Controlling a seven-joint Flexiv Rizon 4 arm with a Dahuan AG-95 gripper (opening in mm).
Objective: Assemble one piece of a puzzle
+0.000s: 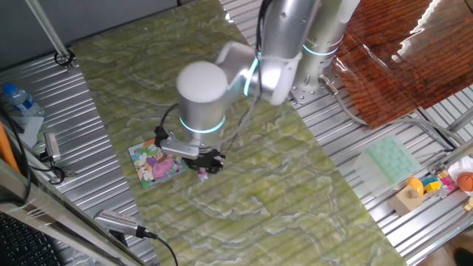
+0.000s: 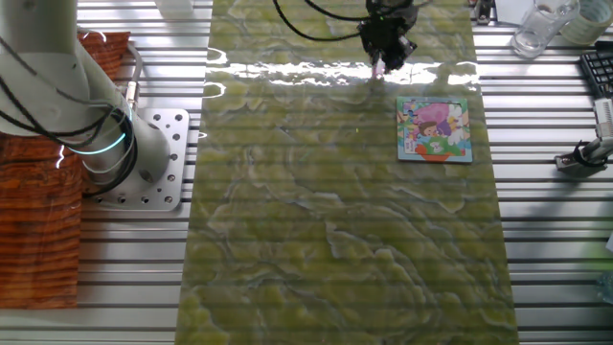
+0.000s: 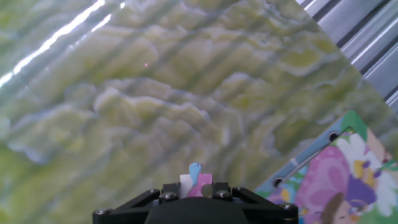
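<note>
The piece (image 3: 196,182) is a tiny pink-and-white jigsaw piece with a blue tip, and my gripper (image 3: 196,186) is shut on it at the bottom of the hand view. In one fixed view the gripper (image 1: 205,164) hangs just right of the puzzle (image 1: 154,162), a small square board with a teal border and a pink cartoon picture, and the piece (image 1: 202,174) shows pink below the fingers. From the other side, the gripper (image 2: 384,50) is up and to the left of the puzzle (image 2: 434,130), holding the piece (image 2: 378,67). The puzzle's corner (image 3: 339,177) fills the lower right of the hand view.
A green marbled mat (image 1: 244,170) covers the table's middle. A pale green tray (image 1: 389,158) and small toys (image 1: 432,185) lie at the right. A bottle (image 1: 18,99), cables and a tool (image 1: 122,222) sit at the left. The robot's base (image 2: 105,144) stands beside the mat.
</note>
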